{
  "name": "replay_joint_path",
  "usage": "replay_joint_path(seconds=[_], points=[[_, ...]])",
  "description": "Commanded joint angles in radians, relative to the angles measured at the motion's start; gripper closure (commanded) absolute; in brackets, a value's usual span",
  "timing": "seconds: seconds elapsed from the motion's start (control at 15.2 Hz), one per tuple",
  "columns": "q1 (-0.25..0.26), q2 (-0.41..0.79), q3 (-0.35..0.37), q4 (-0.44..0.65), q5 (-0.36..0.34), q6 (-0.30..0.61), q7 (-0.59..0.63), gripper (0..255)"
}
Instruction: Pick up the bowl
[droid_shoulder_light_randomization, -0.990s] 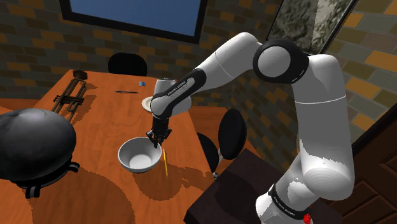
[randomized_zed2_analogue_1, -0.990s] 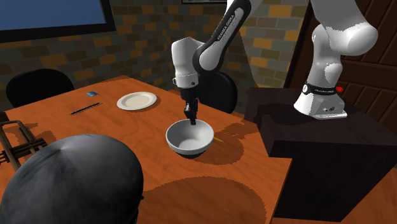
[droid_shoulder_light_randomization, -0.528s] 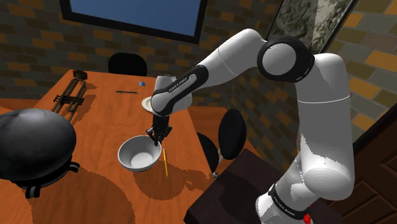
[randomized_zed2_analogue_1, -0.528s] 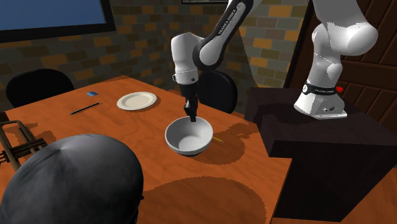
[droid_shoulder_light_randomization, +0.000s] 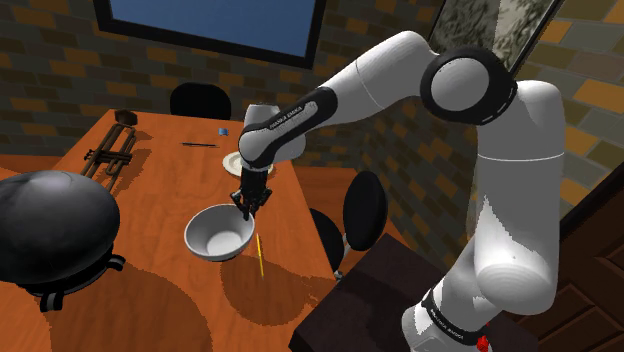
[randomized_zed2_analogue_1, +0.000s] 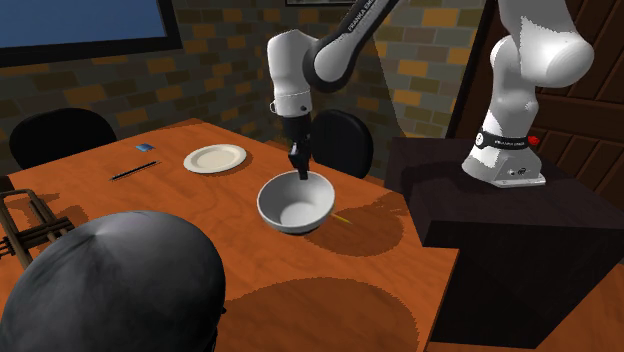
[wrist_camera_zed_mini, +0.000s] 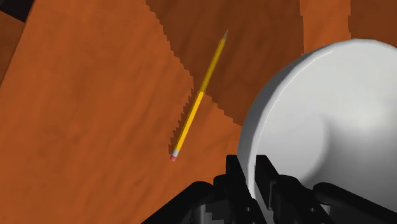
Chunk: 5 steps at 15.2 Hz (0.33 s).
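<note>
Brick walls are seen around the scene, with a blue panel (droid_shoulder_light_randomization: 210, 25) hung on the wall far behind the bowl (droid_shoulder_light_randomization: 218, 232). An orange-brown wooden table (droid_shoulder_light_randomization: 150, 190) is spread beneath the bowl. The dark stand (randomized_zed2_analogue_1: 500, 230) is set beside the table at the second exterior view's right of the bowl. A large black domed object (droid_shoulder_light_randomization: 50, 225) is placed at the shoulder view's left of the bowl. Black chairs (droid_shoulder_light_randomization: 200, 100) are drawn up beyond the bowl. The white bowl is found near the table edge closest to the stand. Its rim is clamped between the fingers (wrist_camera_zed_mini: 233, 175) of the gripper (droid_shoulder_light_randomization: 246, 203), one finger inside the rim and one outside. The bowl's base is clear of the table. A white plate (randomized_zed2_analogue_1: 215, 157) is laid behind the bowl, well apart from it. A brass-like instrument (droid_shoulder_light_randomization: 108, 155) is laid beyond the bowl, near the domed object. A yellow pencil (wrist_camera_zed_mini: 198, 95) is laid just beside the bowl, on its stand side. A dark pen (randomized_zed2_analogue_1: 135, 171) and a small blue item (randomized_zed2_analogue_1: 145, 147) are laid beyond the plate from the bowl.
</note>
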Motion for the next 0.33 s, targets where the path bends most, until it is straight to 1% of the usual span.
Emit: replay_joint_path(seconds=[0.0, 0.13, 0.26], points=[[-0.002, -0.020, 0.000, 0.001, 0.000, -0.021, 0.001, 255], [-0.003, -0.039, 0.001, 0.002, 0.001, -0.041, 0.004, 255], [-0.003, -0.041, 0.001, 0.002, 0.001, -0.043, 0.004, 255]])
